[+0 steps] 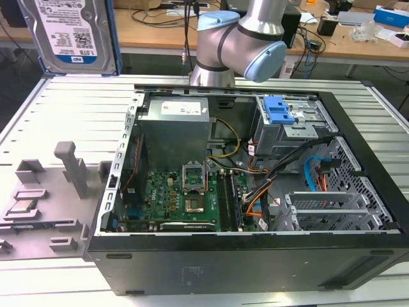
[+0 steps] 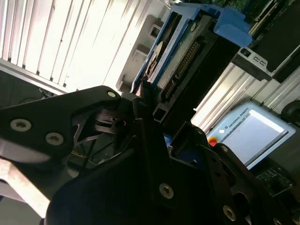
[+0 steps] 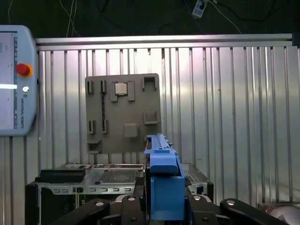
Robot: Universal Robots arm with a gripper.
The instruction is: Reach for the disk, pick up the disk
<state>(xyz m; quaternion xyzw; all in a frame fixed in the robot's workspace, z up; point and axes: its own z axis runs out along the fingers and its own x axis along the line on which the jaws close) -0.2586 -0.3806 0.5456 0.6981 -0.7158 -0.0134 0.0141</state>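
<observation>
Ribbed table (image 1: 64, 109) below — fingers (image 2: 145, 117) clamp disk (image 1: 70, 32)

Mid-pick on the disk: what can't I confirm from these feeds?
- Exterior view: the top edge cuts off the disk.
- First wrist view: the disk is edge-on, label face hidden; the gripper covers its near end.
- Second wrist view: the dark gripper body hides where it meets the disk.
- First wrist view: the chip on the grey holder is too small for detail.
</observation>
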